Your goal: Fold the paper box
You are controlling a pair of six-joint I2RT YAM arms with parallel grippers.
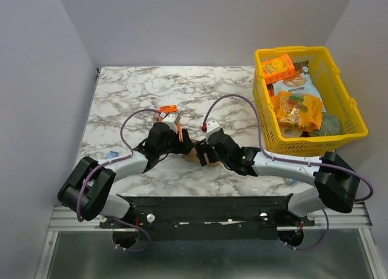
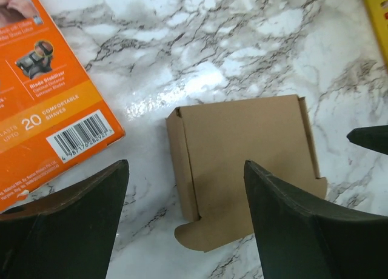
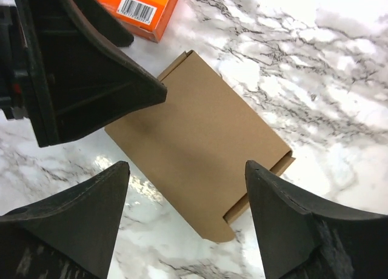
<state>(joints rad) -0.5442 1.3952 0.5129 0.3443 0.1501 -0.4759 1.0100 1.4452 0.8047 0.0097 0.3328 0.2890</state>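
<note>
The brown paper box lies closed and flat on the marble table, with a rounded tab sticking out at its near corner. It also shows in the right wrist view and, mostly hidden between the two grippers, in the top view. My left gripper is open and empty, hovering just above the box's near left edge. My right gripper is open and empty above the box from the other side. The left gripper's fingers reach over the box's far corner in the right wrist view.
An orange razor package lies just left of the box, also seen in the top view. A yellow basket of snack packets stands at the right. A small blue scrap lies at the left. Grey walls enclose the table.
</note>
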